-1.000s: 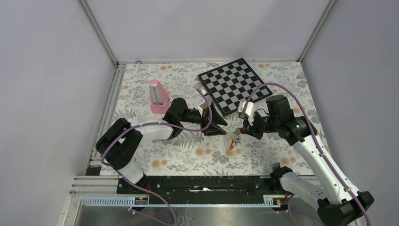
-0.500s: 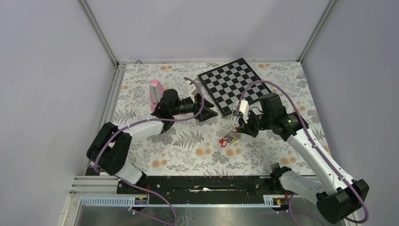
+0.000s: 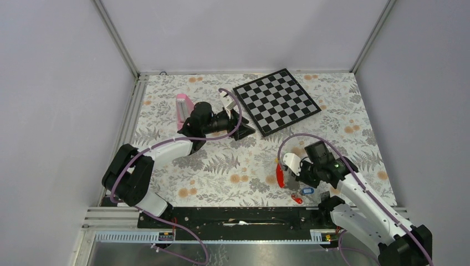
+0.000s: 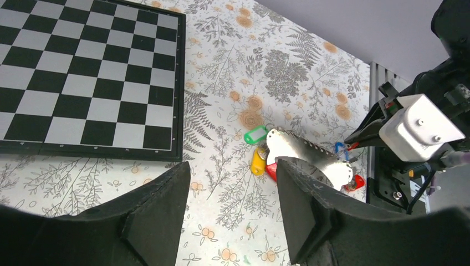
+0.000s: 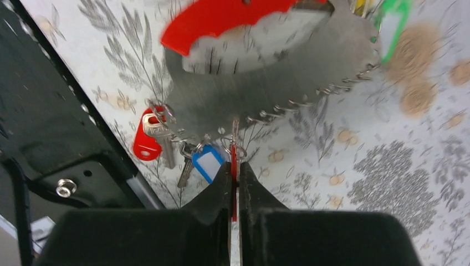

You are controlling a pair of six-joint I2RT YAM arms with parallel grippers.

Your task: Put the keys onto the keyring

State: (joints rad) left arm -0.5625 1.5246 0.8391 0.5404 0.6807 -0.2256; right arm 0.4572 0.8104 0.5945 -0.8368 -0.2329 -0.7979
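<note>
- Grey walls box in a floral tabletop (image 3: 221,166), and the chessboard (image 3: 276,101) lies askew at the back as the fixed mark.
- Left of the chessboard sits a pink block (image 3: 182,108), apart from the work.
- The left tool (image 4: 233,172) hovers just off the chessboard's near-left corner with its fingers spread and nothing in them. I judge it is parked there to leave the other arm room.
- Nearward of the chessboard and well apart from it, the keyring (image 5: 266,94) lies close to the front rail. Its red side faces left and its toothed grey side faces the right arm.
- The keys cluster on it: a green tag (image 4: 255,134) and a yellow tag (image 4: 258,162) on the chessboard side, a red tag (image 5: 145,145) and a blue tag (image 5: 208,163) on the rail side.
- The right tool (image 5: 234,169) is clenched on a thin red sliver (image 5: 233,164) at the toothed edge, probably a tag seen edge-on, which steadies the loop.
- Open room lies between the chessboard and the keyring. The rail side is tight, so the red and blue tags could slip over the edge.
</note>
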